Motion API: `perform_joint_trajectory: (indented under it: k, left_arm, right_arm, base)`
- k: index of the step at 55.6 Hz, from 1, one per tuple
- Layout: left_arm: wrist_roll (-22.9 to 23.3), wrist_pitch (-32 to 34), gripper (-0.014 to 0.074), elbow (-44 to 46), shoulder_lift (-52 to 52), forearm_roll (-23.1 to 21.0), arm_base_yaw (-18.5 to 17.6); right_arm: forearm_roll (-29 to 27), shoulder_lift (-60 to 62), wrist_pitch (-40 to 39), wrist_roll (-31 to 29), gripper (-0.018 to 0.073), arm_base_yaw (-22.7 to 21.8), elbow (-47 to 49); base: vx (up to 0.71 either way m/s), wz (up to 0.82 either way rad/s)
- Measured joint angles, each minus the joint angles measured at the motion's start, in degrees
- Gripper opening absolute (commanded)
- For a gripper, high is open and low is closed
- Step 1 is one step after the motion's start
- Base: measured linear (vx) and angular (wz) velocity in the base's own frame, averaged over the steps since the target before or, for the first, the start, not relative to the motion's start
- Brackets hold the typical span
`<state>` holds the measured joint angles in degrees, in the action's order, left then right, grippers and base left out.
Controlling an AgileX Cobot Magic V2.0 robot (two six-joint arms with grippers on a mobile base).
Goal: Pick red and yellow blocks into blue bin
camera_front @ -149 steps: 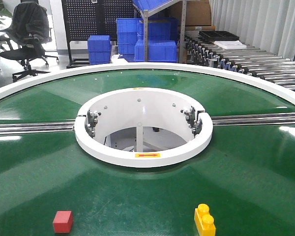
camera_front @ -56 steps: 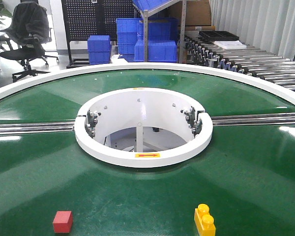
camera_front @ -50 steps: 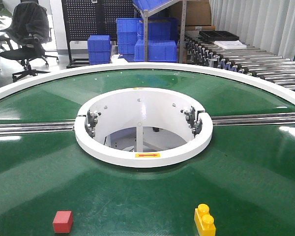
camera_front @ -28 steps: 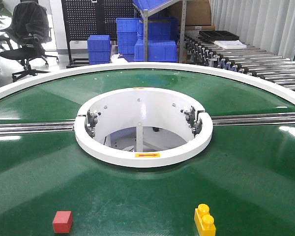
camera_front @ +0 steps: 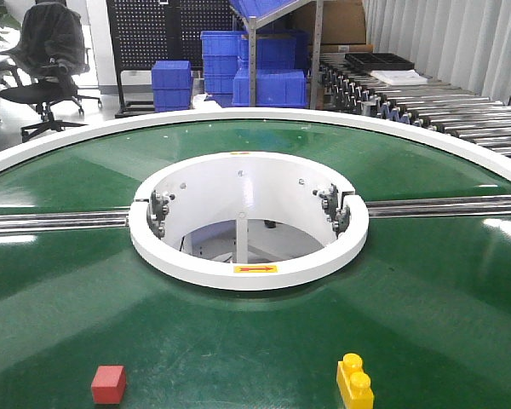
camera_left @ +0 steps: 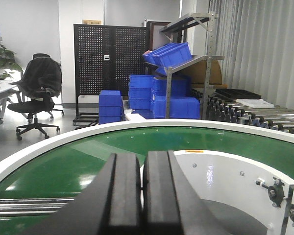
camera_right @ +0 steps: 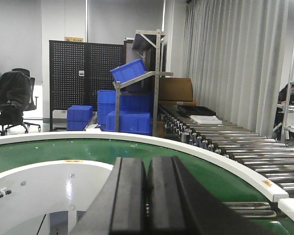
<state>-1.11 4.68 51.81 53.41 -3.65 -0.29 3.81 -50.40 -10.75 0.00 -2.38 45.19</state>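
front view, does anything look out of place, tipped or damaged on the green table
Nothing stands out. The red cube lies flat on the green table. The yellow brick sits studs up, well apart from it. Neither looks damaged.

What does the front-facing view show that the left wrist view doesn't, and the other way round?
Only the front-facing view shows the red cube and the yellow brick, lying apart on the green belt. Only the left wrist view shows the left tool, shut with nothing in it. Both show the white centre ring, the stacked blue crates and the office chair.
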Motion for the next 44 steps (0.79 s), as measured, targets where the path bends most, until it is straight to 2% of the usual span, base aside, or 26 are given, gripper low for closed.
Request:
perform_joint_trajectory:
  k: [7,12,15,23,35,44]
  left_arm:
    - [0.0,0.0,0.0447,0.0,0.0,0.0,0.0]
    - [0.0,-0.1,0.0519,0.0,0.0,0.0,0.0]
    - [0.0,-0.1,0.054,0.0,0.0,0.0,0.0]
    - [0.0,0.0,0.0544,0.0,0.0,0.0,-0.2]
    - [0.1,-0.3,0.0544,0.0,0.0,0.0,-1.7]
    - [-0.1,-0.5,0.0544,0.0,0.0,0.0,-1.8]
  right_arm:
    - [0.0,0.0,2.2,0.0,0.0531,0.0,0.0]
    - [0.0,0.0,3.6,0.0,0.0634,0.0,0.0]
    - [0.0,0.0,3.4,0.0,0.0665,0.0,0.0]
    - [0.0,-0.1,4.7,1.6,0.0657,2.1,0.6]
    - [1.9,-11.0,30.8,2.6,0.0601,14.1,11.9]
    - [-0.8,-25.9,48.2,4.6,0.0586,15.8,21.8]
  base:
    - [0.0,0.0]
    - [0.0,0.0]
    - [0.0,0.0]
    - [0.0,0.0]
    - [0.0,0.0]
    - [0.0,0.0]
